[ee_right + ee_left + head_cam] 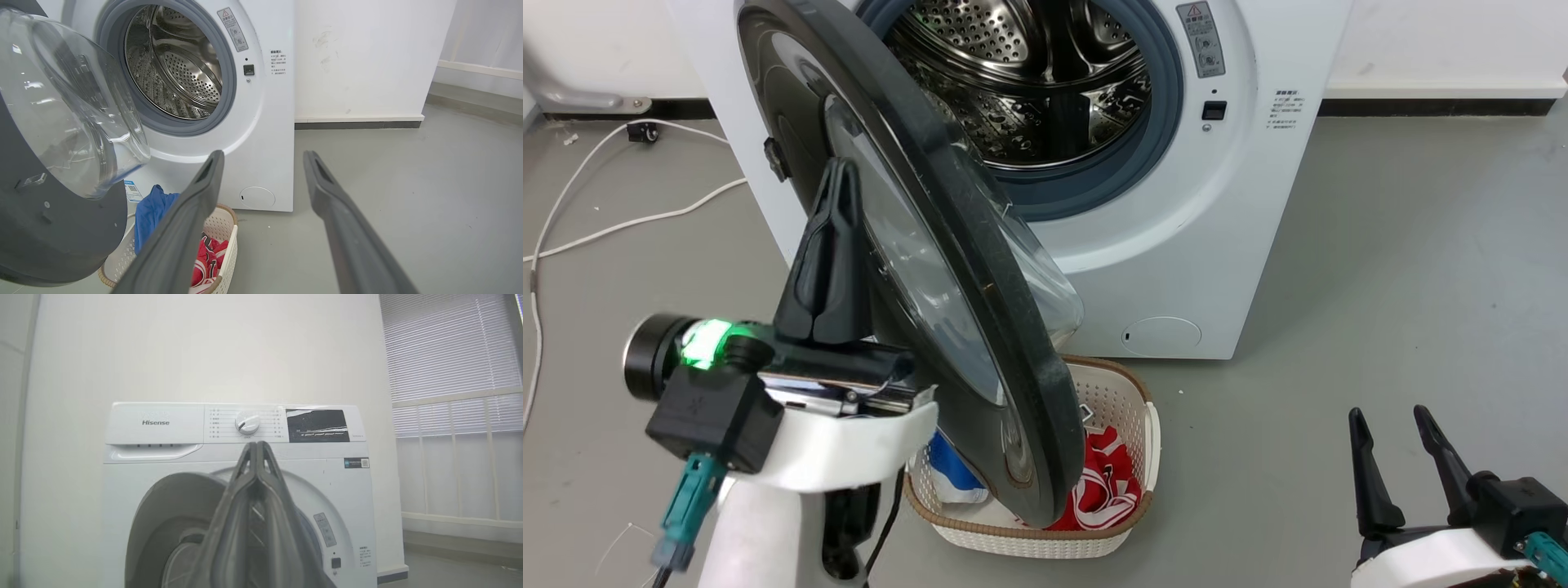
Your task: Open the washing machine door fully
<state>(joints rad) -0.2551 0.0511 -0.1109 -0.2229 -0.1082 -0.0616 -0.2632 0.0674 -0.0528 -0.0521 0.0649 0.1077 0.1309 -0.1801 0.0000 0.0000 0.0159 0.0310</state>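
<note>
The washing machine door (968, 253) stands swung out from the left side of the washing machine (1176, 245), roughly edge-on to the head camera. Its glossy black outer face turns left and its clear glass bowl (61, 102) bulges right, toward the opening. The door's near, lower rim hangs over the cream laundry basket (1131, 392) on the floor just in front of the machine.

The left gripper (841, 167) is at the door's outer face, left of the rim. Its two dark fingers are pressed together with nothing between them, pointing up and away. Whether they touch the black face cannot be told. In the left wrist view the same closed tips (255, 444) rise before the control panel, just under the round dial (247, 422).

Behind the door the steel drum (1029, 82) is exposed, ringed by the grey gasket (1147, 155). A round cap (1164, 335) sits low on the white front. The basket holds a red garment (1107, 482) and a blue cloth (151, 208).

The right gripper (1388, 412) is well apart at the near right, above bare grey floor (1380, 269), its fingers spread and empty. A white cable (605, 224) lies on the floor at the far left.
</note>
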